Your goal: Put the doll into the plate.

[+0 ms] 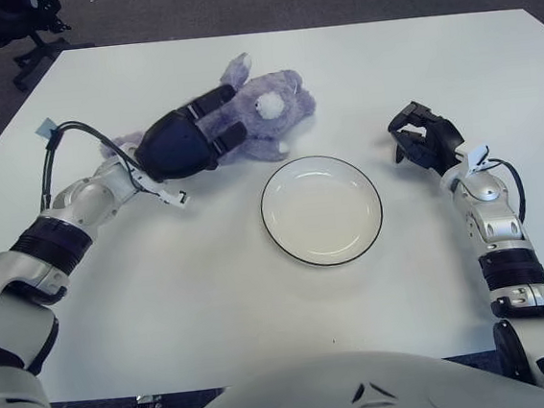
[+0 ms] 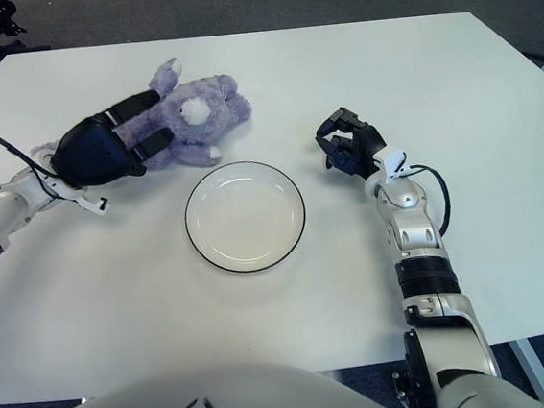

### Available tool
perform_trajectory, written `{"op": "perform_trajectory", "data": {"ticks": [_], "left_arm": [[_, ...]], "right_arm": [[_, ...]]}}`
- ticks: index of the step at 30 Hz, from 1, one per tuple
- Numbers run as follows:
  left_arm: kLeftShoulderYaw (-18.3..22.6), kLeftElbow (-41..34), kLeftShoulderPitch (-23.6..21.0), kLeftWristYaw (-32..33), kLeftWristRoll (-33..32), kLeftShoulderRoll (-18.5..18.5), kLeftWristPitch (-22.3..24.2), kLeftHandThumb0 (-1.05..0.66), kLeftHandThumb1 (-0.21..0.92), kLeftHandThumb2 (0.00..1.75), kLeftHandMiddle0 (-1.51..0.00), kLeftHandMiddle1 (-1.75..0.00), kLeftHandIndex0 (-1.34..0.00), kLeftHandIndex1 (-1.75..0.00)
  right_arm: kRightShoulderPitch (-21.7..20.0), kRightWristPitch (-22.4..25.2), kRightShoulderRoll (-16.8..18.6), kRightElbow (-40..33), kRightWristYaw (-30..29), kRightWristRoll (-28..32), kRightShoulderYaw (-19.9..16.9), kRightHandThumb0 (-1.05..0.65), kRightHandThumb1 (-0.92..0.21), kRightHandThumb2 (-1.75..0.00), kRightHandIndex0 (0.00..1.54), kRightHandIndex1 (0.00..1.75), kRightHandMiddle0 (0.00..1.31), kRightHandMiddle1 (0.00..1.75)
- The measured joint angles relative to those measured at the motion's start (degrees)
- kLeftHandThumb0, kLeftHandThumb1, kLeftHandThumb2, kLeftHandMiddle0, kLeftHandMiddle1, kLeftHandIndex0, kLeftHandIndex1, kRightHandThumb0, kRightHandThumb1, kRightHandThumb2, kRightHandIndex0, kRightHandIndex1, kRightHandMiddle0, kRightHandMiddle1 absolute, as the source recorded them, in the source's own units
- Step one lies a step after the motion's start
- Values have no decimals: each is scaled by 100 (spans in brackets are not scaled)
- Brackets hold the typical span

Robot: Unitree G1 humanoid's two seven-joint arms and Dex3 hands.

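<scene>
Nearest: robot's own torso at bottom edge, nothing on the white table (image 1: 213, 296) in front of it.

Mid: plate (image 1: 322, 209), white w/ dark rim, empty, sits flat near table centre. R hand (image 1: 427, 141) shows to the right of the plate, well apart from it, idle; fingers curled in, holding nothing. Can't tell if it touches the table.

Further back, left of centre: L hand (image 1: 194, 139) is on the plush doll (image 1: 269, 117), a purple-grey soft toy w/ a white patch and an ear/limb sticking up at the far end. Fingers (image 1: 212, 102) lie across the doll's body but are opening, so L hand is letting go of the doll. Doll is just behind and left of the plate, close to its far rim but not in it; looks near or on the table, can't tell if lifted.

Step in hand, judged: letting go of doll beside plate; task not done, plate still empty.

Handling, judged: doll is light, soft, squashy, fuzzy, not fragile. Will deform under the fingers and flop at the free end, so best hold is round the thick body mid-section, not by an ear or limb. Low slip risk. Risk: a limb drapes over the plate rim on release, or drag nudges the plate.
</scene>
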Motion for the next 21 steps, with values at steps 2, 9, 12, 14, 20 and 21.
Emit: {"op": "perform_trajectory", "data": {"ticks": [2,9,12,14,20,21], "left_arm": [[40,-15,0,-32,-106,0,-131,-42,92,6,-52,0,-63,-15],[272,-210,19,-198,-417,35,-560,-45,92,9,-48,0,-63,-13],[407,-301,40,-268,-601,50,-761,-48,92,10,-47,0,-63,-12],[499,-342,59,-363,-817,49,-958,-51,92,11,-47,0,-63,-11],[751,-417,203,-768,-1531,-10,-1500,-52,92,13,-49,-1,-64,-11],[801,-424,241,-839,-1594,-29,-1556,-52,92,13,-49,-1,-64,-11]], "right_arm": [[-4,22,-2,-7,0,-5,5,-35,-92,-40,74,172,32,162],[-10,69,-13,-21,0,-11,18,-35,-92,-41,73,171,32,162],[-15,91,-20,-20,5,-11,23,-35,-92,-41,73,171,32,162],[-19,108,-31,-15,17,-11,25,-35,-92,-41,73,171,32,162],[-32,131,-78,28,85,-10,27,-35,-92,-41,72,170,32,162],[-32,133,-86,40,95,-9,26,-35,-92,-41,72,170,32,162]]}}
